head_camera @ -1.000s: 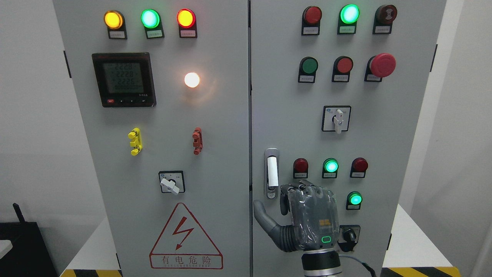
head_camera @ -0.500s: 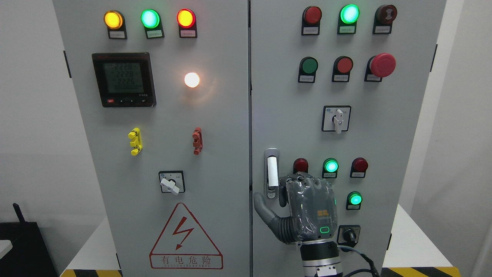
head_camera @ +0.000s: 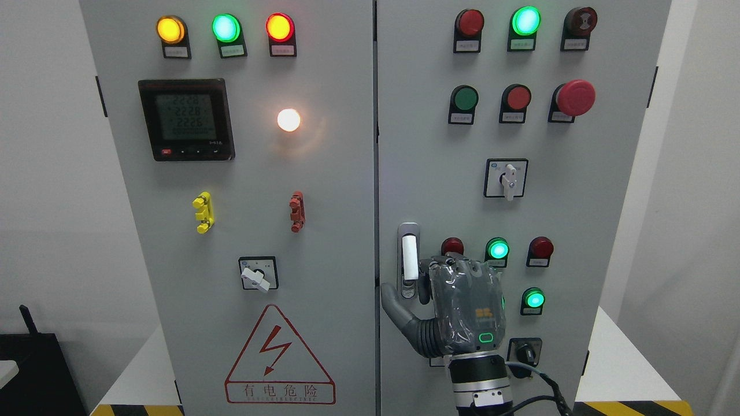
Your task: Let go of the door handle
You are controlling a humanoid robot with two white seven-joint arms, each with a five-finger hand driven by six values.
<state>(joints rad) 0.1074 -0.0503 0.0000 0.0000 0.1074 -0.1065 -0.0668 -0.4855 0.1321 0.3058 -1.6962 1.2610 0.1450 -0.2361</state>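
Nearest to us, the right hand (head_camera: 462, 309) rises from the bottom edge right of the middle, wrist below and the grey back of the hand turned toward us, with a small green light glowing low on it. We see its thumb (head_camera: 396, 309) spread out to the left, resting against or just before the door. The fingers (head_camera: 425, 283) are curled forward at the top, their tips turned toward the panel; they hold nothing that we can see, though the fingertips are partly hidden behind the knuckles.

The handle (head_camera: 409, 257) stands upright on the right door (head_camera: 433, 144), close by the seam between the two doors. It lies just up and left of the hand: the nearest finger is beside its lower end, and we cannot tell whether it touches. The white grip of the handle is clear of the fingers.

Just past the knuckles we see a red lamp (head_camera: 452, 245), a lit green lamp (head_camera: 497, 249) and another green lamp (head_camera: 535, 299) to the right of the hand. Behind the wrist sits a key switch (head_camera: 525, 352). Higher on the same door is a rotary switch (head_camera: 506, 178). On the left door (head_camera: 260, 173) we see a meter (head_camera: 186, 119) and a warning triangle (head_camera: 280, 358).
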